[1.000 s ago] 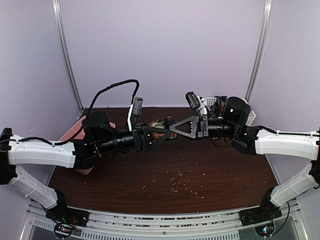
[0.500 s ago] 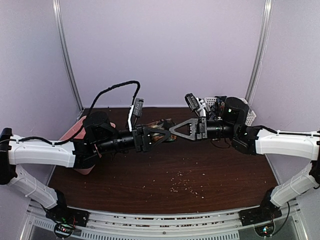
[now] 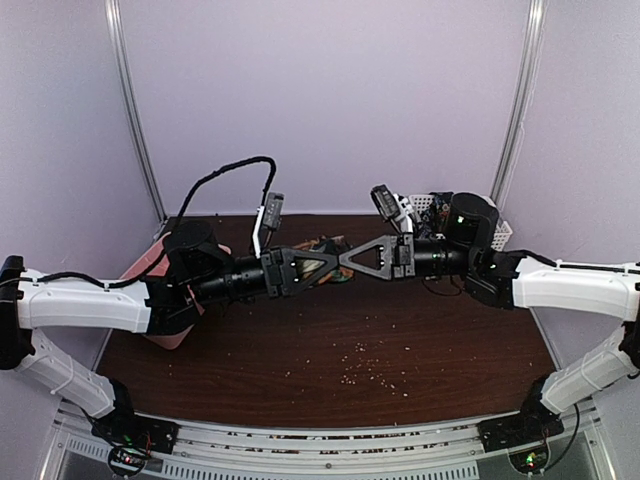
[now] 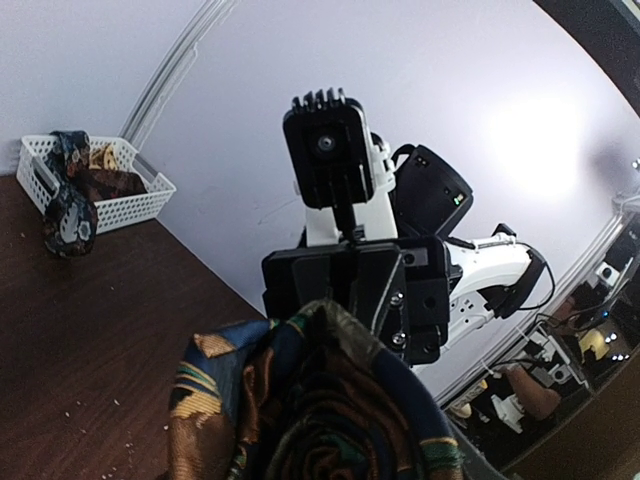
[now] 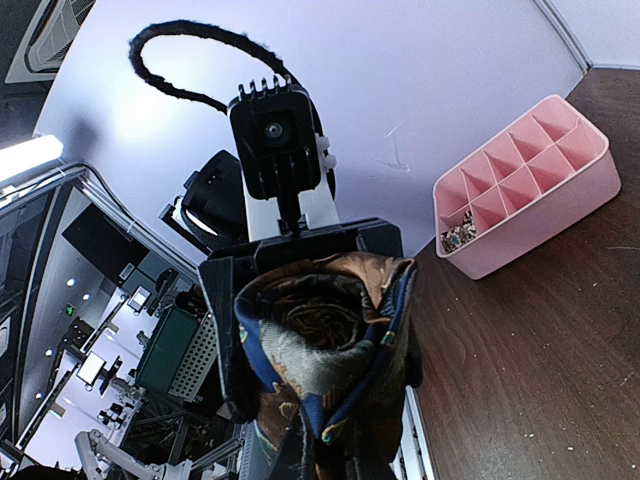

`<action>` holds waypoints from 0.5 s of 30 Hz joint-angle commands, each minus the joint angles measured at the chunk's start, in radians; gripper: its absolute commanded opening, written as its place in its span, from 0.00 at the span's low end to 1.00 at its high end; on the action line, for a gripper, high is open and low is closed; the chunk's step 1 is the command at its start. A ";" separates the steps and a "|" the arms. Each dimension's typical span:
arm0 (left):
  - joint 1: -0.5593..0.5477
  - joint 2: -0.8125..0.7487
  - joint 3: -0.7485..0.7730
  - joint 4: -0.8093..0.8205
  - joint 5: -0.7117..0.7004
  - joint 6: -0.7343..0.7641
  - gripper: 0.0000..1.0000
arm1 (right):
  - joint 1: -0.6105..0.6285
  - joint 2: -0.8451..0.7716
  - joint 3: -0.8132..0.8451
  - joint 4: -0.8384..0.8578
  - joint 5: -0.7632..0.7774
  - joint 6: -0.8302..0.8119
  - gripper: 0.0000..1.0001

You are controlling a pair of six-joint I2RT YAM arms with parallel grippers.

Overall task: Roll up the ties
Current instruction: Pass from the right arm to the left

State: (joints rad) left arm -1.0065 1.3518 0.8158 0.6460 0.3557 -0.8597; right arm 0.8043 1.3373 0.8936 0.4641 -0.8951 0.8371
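Along the near edge of the table point(image 3: 250, 385), the two arm bases are sitting left and right, and each arm is rising and reaching inward. Just beyond them, pale crumbs point(image 3: 365, 372) are lying scattered on the dark brown top, right of centre.

Mid-table, well above the surface, both forearms are running nearly level and pointing at each other, wrist to wrist. Left gripper point(image 3: 322, 266) is pointing right and right gripper point(image 3: 345, 258) is pointing left. Their tips are meeting at the centre.

Rolled tie point(image 5: 315, 330) is sitting between the two grippers, off the table. It is a coil in brown, orange and dark blue with green touches. Its spiral face is showing in the left wrist view, and a loose end is hanging below it in the right wrist view. Right gripper is clenched and pinching the coil. Left gripper's jaws are standing on either side of the coil; cannot tell whether they are pressing on it.

Farther back on the left, a pink divider tray point(image 3: 140, 268) is resting at the table's left edge, one corner cell holding a small speckled heap. At the far right corner, a white basket point(image 4: 120, 210) is holding brown patterned ties point(image 4: 105, 178), and a dark blue tie point(image 4: 65, 215) is drooping over its wall.
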 commanded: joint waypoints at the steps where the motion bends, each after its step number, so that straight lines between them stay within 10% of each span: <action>1: 0.005 0.012 0.016 0.116 0.019 -0.008 0.49 | 0.007 -0.013 0.023 -0.008 0.010 -0.011 0.00; 12: 0.005 -0.040 0.030 -0.064 -0.011 0.144 0.10 | 0.007 -0.012 0.027 -0.052 0.022 -0.032 0.01; 15: 0.007 -0.061 0.039 -0.139 -0.021 0.199 0.06 | 0.006 -0.013 0.031 -0.065 0.022 -0.038 0.14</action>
State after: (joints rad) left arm -0.9985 1.3350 0.8162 0.5846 0.3511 -0.7654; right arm 0.8028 1.3334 0.8948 0.4149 -0.8745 0.8207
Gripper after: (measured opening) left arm 0.411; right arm 0.071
